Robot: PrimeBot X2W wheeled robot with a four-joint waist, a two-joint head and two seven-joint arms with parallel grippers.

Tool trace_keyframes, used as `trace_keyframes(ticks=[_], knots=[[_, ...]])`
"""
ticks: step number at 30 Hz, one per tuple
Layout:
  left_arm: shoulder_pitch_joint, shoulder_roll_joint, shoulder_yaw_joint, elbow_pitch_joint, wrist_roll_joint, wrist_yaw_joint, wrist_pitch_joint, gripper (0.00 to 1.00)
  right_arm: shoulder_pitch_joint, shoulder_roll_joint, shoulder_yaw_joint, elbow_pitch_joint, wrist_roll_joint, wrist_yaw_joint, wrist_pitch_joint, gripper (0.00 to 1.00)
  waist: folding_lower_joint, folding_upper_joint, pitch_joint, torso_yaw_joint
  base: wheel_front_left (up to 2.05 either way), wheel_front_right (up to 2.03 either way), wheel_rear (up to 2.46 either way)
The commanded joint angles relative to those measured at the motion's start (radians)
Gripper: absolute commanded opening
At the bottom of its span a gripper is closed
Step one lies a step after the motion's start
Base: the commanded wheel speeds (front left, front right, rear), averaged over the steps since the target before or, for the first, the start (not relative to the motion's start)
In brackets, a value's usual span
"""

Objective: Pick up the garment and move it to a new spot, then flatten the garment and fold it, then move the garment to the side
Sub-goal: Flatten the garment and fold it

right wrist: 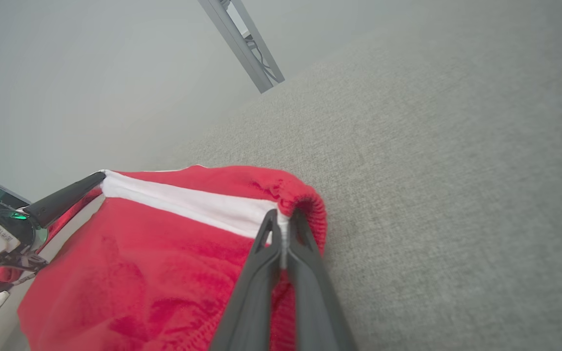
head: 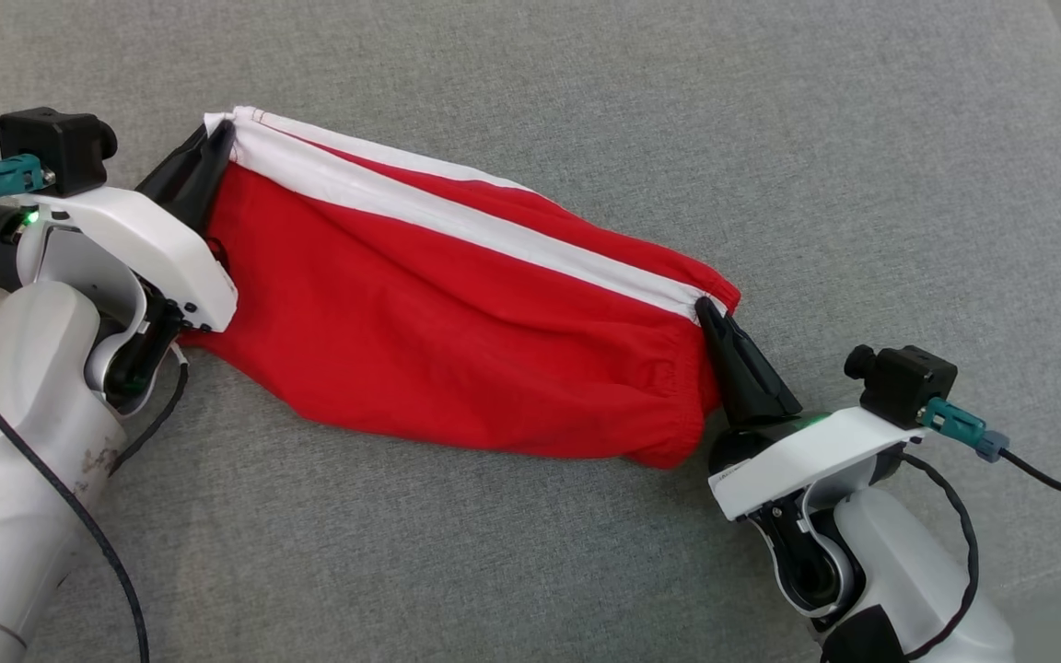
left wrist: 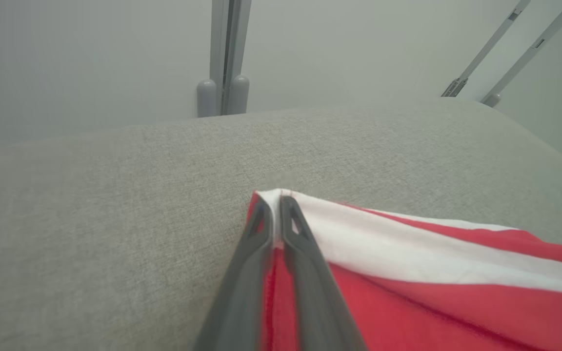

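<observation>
Gripped the shorts (head: pixel 420 350) by the white stripe (head: pixel 457 216), left hand (head: pixel 217 138) pinched shut at ten o'clock, right hand (head: pixel 705 306) likewise at four; judged soft, light, floppy, prone to sagging.

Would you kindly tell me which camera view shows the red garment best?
The head view: the red garment shows nearly whole there, stretched between the left hand and right hand. The left wrist view gives its white-striped corner; the right wrist view, its gathered elastic end.

Left end of garment (head: pixel 420 313) hidden under left end effector (head: pixel 222 129); fingers (left wrist: pixel 239 292) blurred in left wrist view.
</observation>
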Motion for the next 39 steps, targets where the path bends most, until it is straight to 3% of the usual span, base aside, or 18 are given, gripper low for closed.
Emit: trace_keyframes(ticks=[1,2,3,20,39], knots=[[-0.014,0.001,-0.003,0.008,-0.003,0.000,-0.005,1.00,-0.008,-0.004,0.000,0.007,-0.005,0.000,-0.006,0.56,0.0000,0.0000,-0.006,0.006,0.00,0.00,0.00],[-0.017,-0.001,-0.009,0.016,-0.008,0.000,-0.007,1.00,-0.010,-0.004,-0.002,0.011,-0.014,0.000,-0.005,0.92,0.0000,0.0000,-0.010,0.010,0.00,0.00,0.00],[-0.018,-0.003,-0.015,0.024,-0.011,0.000,-0.008,1.00,-0.009,-0.004,-0.006,0.015,-0.020,0.000,-0.006,1.00,0.0000,0.0000,-0.015,0.014,0.00,0.00,0.00],[0.145,-0.019,-0.102,0.050,-0.104,0.000,-0.049,1.00,0.136,-0.009,-0.169,0.008,-0.196,0.000,0.004,1.00,0.0000,0.0000,-0.152,0.104,0.00,0.00,0.00],[0.193,-0.052,-0.110,0.145,-0.192,0.000,0.040,1.00,0.274,-0.010,-0.311,-0.238,-0.269,0.000,0.123,1.00,0.0000,0.0000,-0.165,0.047,0.00,0.00,0.00]])
